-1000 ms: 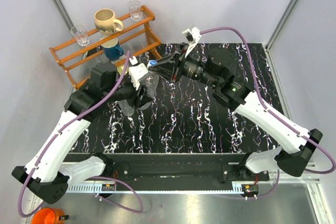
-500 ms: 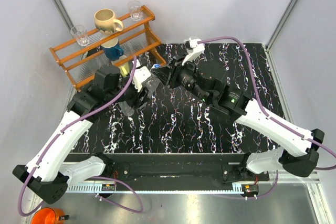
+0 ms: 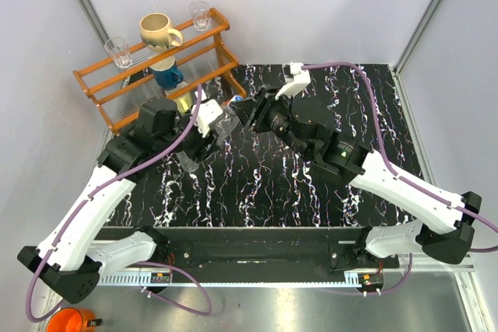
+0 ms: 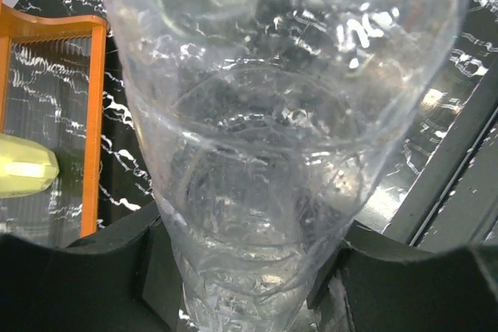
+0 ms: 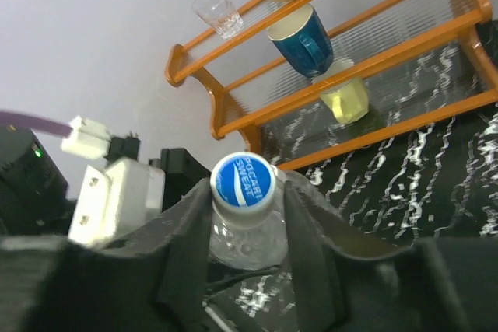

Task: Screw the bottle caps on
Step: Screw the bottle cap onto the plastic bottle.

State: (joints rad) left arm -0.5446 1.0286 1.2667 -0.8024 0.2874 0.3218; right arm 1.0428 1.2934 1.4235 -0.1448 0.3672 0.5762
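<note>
L gripper [image 4: 243, 289] is clamped on the bottle [image 4: 288, 114]; its two dark fingers [image 4: 70, 277] press the lower body from either side, and the clear wall fills nearly the whole L wrist view (so close that only the body shows). From the top cam the bottle is held up off the table [image 3: 264, 192], tilted, neck pointing away from the L gripper toward the other arm.

Left of the L gripper and beyond it stands the orange rack [image 3: 99, 83]; a drinking glass [image 3: 118, 50] at its left end; cream mug [image 3: 158, 31] on the top tier; blue mug [image 3: 166, 75] on the tier below; a second glass [image 3: 200, 13] at the right end; a yellow-green cup [image 5: 346, 99] low in the rack, nearest the L gripper.

Just right of the L gripper, on the bottle's neck, sits the bottle cap [image 5: 243, 183]: white rim, blue top w/ white lettering, facing the R wrist cam almost square-on; how far it is threaded down can't be told.

R gripper [image 5: 247, 192] meets it from the right; its fingers [image 5: 183, 231] stand either side of the cap, jaws narrowed to approx the cap's width; one finger looks to touch the rim, the other shows a thin sliver of gap, so can't tell whether it grips or only brackets. Both grippers are close together w/ the bottle btwn them; the R arm runs off to the right over the black marbled table.
</note>
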